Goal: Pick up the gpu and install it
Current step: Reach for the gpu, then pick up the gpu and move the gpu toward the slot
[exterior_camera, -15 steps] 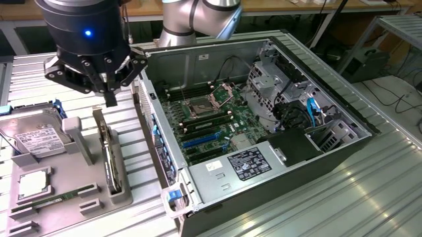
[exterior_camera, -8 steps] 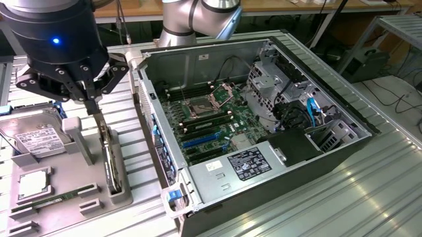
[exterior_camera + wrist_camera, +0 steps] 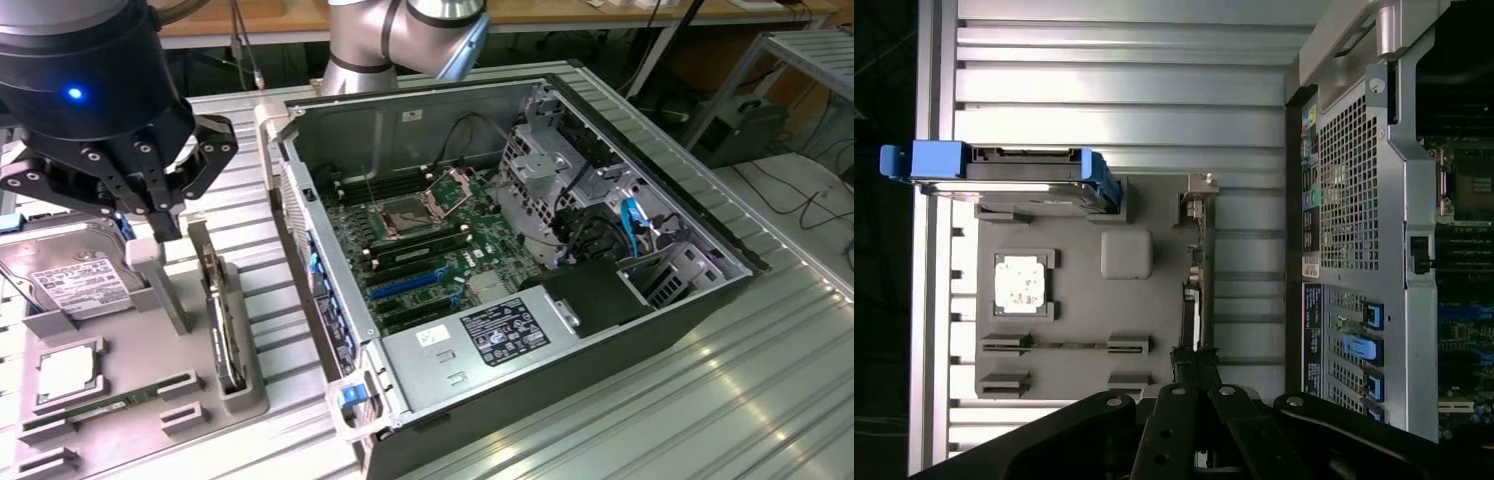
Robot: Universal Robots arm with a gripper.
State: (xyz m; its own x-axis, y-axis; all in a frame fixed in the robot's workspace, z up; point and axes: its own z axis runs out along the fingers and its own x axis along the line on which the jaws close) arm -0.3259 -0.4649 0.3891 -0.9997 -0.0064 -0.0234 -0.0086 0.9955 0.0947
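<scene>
The gpu [image 3: 220, 320] is a thin dark card standing on its edge in a slot of the grey holder tray [image 3: 147, 430], to the exterior view's left of the open computer case [image 3: 534, 250]. In the wrist view the gpu [image 3: 1200, 270] appears edge-on, in line with the fingertips. My gripper [image 3: 166, 230] hangs above the tray, a little up and to the exterior view's left of the card. Its fingers are shut together on nothing, and the gripper [image 3: 1192, 365] is apart from the card.
On the tray lie a silver hard drive [image 3: 67, 280] with a blue caddy [image 3: 1004, 170], a square processor [image 3: 67, 372] and a slim green memory stick [image 3: 100, 408]. The case's motherboard [image 3: 427, 250] lies exposed, with blue slot latches [image 3: 1362, 348] on its rear panel. A ribbed metal table [image 3: 694, 400] carries everything.
</scene>
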